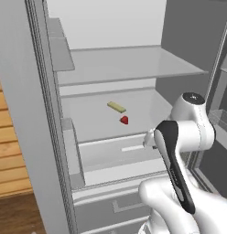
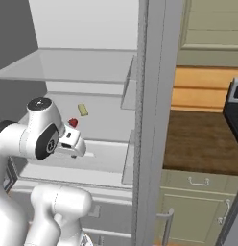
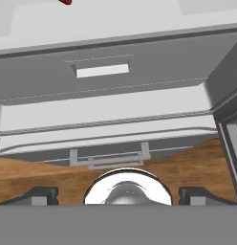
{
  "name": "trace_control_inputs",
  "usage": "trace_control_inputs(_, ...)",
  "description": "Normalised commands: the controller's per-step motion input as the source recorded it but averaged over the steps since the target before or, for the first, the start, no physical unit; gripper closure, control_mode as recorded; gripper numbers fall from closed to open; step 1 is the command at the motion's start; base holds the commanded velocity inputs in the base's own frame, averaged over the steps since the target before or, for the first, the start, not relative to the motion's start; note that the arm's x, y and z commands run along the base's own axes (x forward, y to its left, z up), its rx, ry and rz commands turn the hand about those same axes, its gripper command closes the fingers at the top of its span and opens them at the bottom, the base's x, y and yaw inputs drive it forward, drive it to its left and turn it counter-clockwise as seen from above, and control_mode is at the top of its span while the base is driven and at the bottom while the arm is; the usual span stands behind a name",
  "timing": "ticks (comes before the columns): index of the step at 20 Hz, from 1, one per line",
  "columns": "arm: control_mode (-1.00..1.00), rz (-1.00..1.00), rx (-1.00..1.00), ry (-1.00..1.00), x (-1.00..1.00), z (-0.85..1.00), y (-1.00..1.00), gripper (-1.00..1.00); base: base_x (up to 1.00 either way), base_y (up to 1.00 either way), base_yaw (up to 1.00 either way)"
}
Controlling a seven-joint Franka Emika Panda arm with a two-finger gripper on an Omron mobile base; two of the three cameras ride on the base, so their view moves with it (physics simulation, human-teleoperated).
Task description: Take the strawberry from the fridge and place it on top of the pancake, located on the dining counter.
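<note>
On the middle shelf of the open fridge (image 1: pixel 110 68), strawberry (image 1: pixel 124 119) lying just beside a pale yellow bar (image 1: pixel 116 107). Below and in front, pincer (image 3: pixel 118 195) spread wide, holding nothing, well apart from the fruit.

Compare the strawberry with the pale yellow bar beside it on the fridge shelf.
The strawberry is red and stubby, roughly cone-shaped; the yellow bar is pale, flat and elongated. The bar lies farther back on the shelf, the strawberry nearer the front edge. Both rest on that shelf, close together but apart.
</note>
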Motion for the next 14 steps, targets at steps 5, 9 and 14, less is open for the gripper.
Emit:
trace_control_inputs(5,1.0,0.0,0.0,0.0,0.0,0.0,0.0,-1.0,0.35,0.31,0.0)
trace_control_inputs(9,1.0,0.0,0.0,0.0,0.0,0.0,0.0,-1.0,0.27,0.38,0.01)
trace_control_inputs(14,1.0,0.0,0.0,0.0,0.0,0.0,0.0,-1.0,0.18,0.39,0.09)
